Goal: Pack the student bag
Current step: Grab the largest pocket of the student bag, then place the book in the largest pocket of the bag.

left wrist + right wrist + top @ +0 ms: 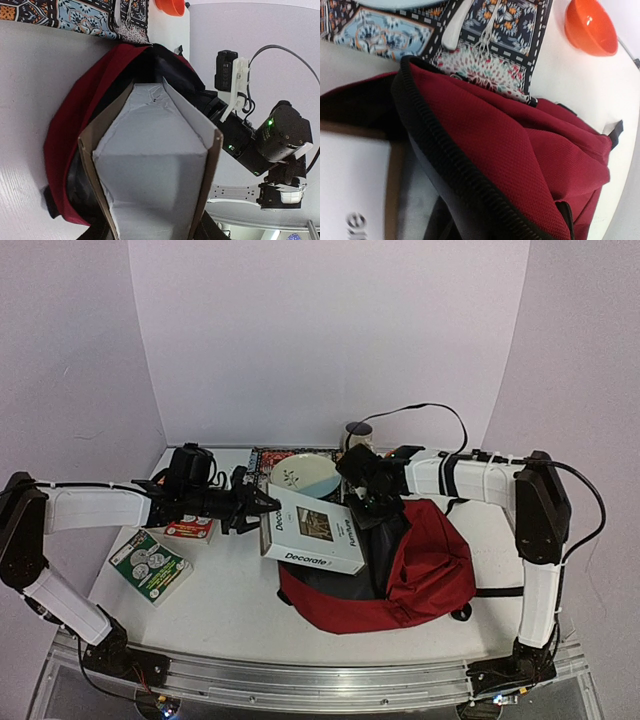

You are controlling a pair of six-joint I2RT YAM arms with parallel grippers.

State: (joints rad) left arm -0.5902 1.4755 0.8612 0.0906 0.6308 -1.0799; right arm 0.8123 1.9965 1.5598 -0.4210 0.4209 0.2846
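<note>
Lying on the right half of the desk (230, 605), the student bag (432, 570) has its mouth open toward the left. A white box (315, 530) is tilted, with one end inside this mouth. The left jaws pinch the box at its outer edge. The right jaws are at the upper rim of the bag; perhaps they hold it, but I cannot tell. A patterned mat (485, 45) lies just behind the bag.
</note>
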